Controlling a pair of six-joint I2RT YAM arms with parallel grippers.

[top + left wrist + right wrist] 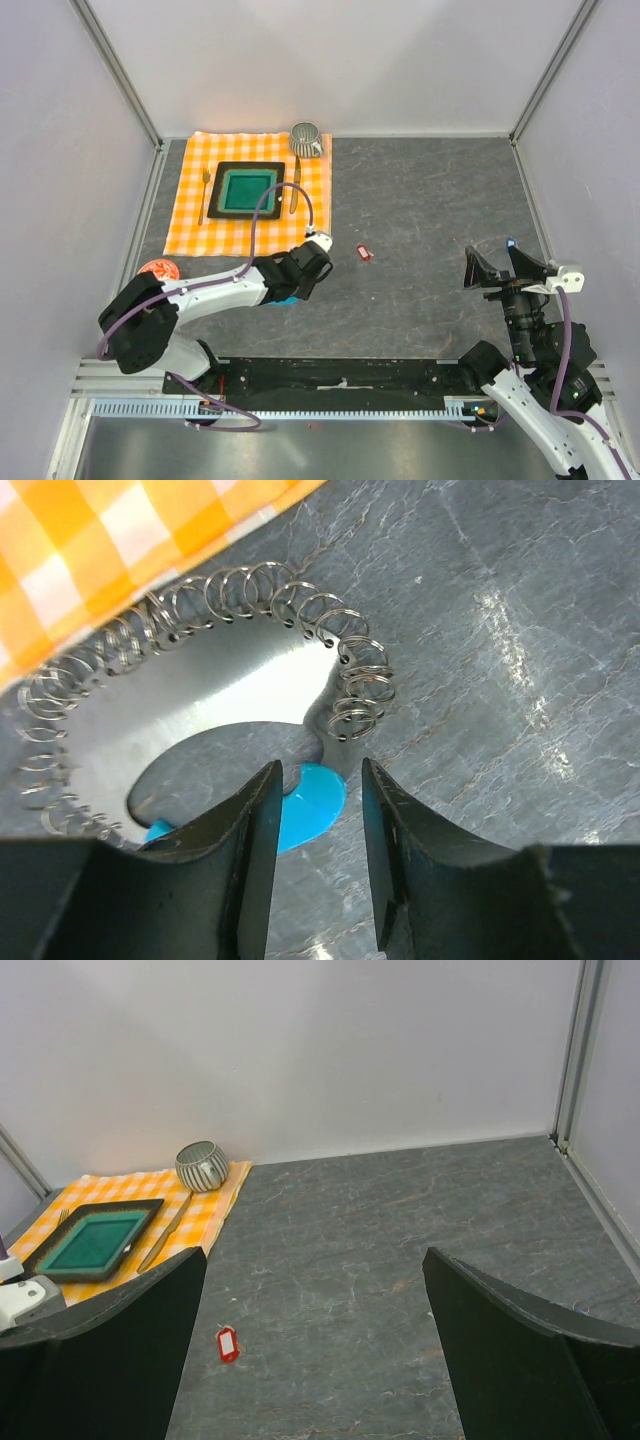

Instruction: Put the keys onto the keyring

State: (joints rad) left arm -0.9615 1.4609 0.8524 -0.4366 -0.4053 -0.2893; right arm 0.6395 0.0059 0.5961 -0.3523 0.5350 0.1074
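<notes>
Left gripper (318, 780): jaws parted above the light-blue strip (310, 805) of the keyring (360, 680), nothing pinched; ring laid beside the checked cloth (80, 540). Right gripper (315, 1260): spread wide, empty. Red key (364, 252), well apart, is judged best gripped by its tag.

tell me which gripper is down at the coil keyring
The left gripper: its open jaws hover over the light-blue strip of the keyring, beside the checked cloth. The right gripper hangs wide open, well away from it.
</notes>
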